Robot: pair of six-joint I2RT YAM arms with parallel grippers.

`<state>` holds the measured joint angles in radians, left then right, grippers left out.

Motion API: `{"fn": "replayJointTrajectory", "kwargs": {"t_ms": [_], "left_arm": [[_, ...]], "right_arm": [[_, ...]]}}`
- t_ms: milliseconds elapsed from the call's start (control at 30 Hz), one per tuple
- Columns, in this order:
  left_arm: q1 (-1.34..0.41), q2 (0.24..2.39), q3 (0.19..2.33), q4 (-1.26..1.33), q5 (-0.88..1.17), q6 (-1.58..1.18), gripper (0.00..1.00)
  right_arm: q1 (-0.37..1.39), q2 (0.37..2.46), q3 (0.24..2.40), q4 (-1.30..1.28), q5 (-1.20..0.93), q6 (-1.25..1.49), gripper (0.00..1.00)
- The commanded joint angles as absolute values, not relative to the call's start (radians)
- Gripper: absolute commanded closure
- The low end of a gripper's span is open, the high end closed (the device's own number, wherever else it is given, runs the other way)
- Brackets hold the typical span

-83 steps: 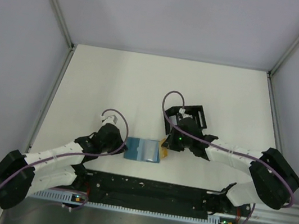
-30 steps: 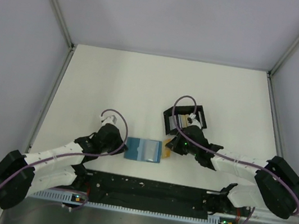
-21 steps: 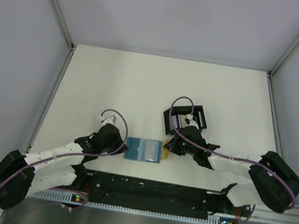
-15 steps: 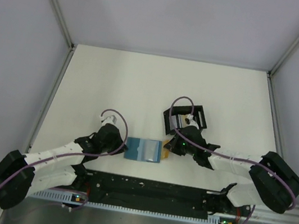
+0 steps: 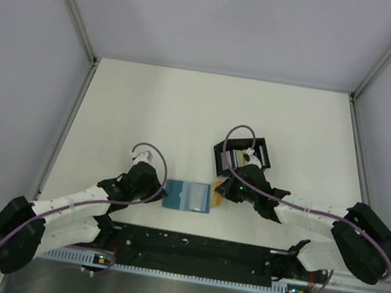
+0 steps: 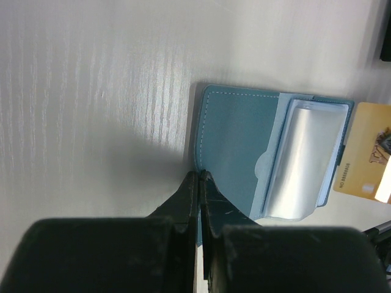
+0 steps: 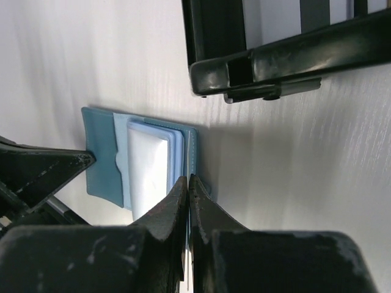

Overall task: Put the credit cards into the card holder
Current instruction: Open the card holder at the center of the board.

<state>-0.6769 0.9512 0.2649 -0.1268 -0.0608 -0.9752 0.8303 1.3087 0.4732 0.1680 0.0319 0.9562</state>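
Left wrist view shows me the shiny, empty clear plastic sleeves of the small teal-blue folding card holder (image 6: pixel 235 146). The holder lies open and flat just ahead of my left gripper (image 6: pixel 199 177), whose fingers are pinched together on its near edge. An orange-yellow plastic credit card (image 6: pixel 365 152) butts against the holder's far side, not yet in. My right gripper (image 7: pixel 187 180) has its fingers pressed almost together, on that card I judge, though its own camera hides the card. Beyond it lies a black open-topped tray (image 7: pixel 275 58); I cannot tell whether more cards wait there. So I judge no card is in yet and at least one is left.
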Motion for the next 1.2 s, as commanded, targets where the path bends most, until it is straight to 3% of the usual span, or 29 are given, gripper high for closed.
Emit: {"fn": "replayJointTrajectory", "kwargs": {"t_ms": [0,433,867,1167], "left_arm": [[-0.681,0.942,0.259,-0.110,-0.078,-0.979,1.00],[-0.681,0.954,0.242,-0.078,-0.071,-0.982,1.00],[-0.681,0.957,0.235,-0.054,-0.071,-0.988,1.00],[-0.681,0.934,0.233,-0.060,-0.071,-0.983,1.00]], "right_arm": [[0.847,1.365,0.494,0.247,0.003,0.982,1.00],[0.861,1.471,0.497,0.370,-0.086,1.003,1.00],[0.949,1.495,0.681,0.302,-0.114,0.934,1.00],[0.953,1.418,0.706,0.167,0.026,0.865,1.00]]}}
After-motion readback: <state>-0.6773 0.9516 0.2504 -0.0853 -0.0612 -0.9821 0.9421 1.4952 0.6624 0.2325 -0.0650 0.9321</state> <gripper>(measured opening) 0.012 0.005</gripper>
